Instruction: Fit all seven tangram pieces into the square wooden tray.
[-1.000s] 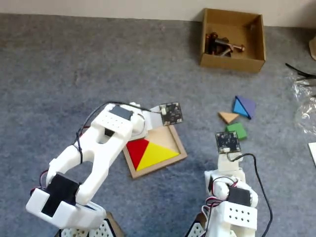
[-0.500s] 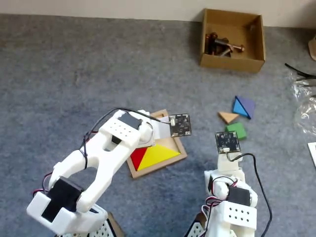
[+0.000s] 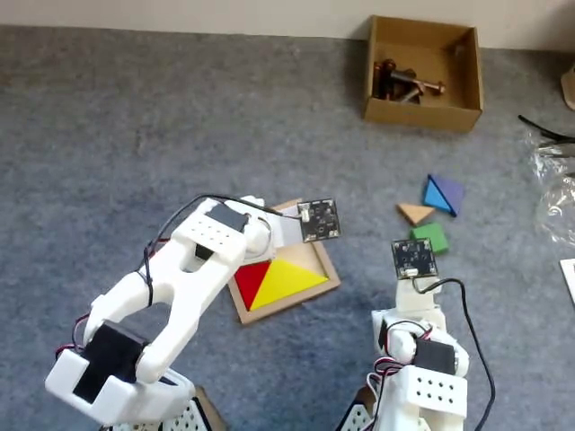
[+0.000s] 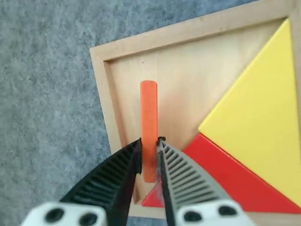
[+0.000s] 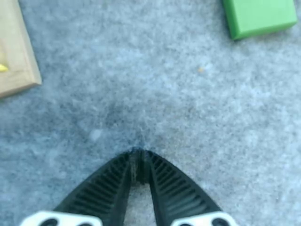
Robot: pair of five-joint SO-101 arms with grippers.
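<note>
The square wooden tray (image 4: 99,94) lies under my left gripper (image 4: 149,141), which is shut on an orange piece (image 4: 148,108) held on edge over the tray's bare floor. A yellow triangle (image 4: 258,108) and a red triangle (image 4: 225,174) lie flat in the tray (image 3: 331,284). My left arm (image 3: 211,242) covers the tray's far left part. Loose on the carpet are a green square (image 3: 430,237), a tan triangle (image 3: 415,213), a blue triangle (image 3: 437,195) and a purple piece (image 3: 451,190). My right gripper (image 5: 139,153) is shut and empty just above the carpet, short of the green square (image 5: 258,16).
A cardboard box (image 3: 422,106) with metal parts stands at the back right. Clear plastic wrap (image 3: 552,180) and a black cable lie at the right edge. The right arm (image 3: 418,359) sits near the front edge. Grey carpet is open to the left and rear.
My left arm shifted a little over the tray with the orange piece and came down slightly. The right arm stayed still.
</note>
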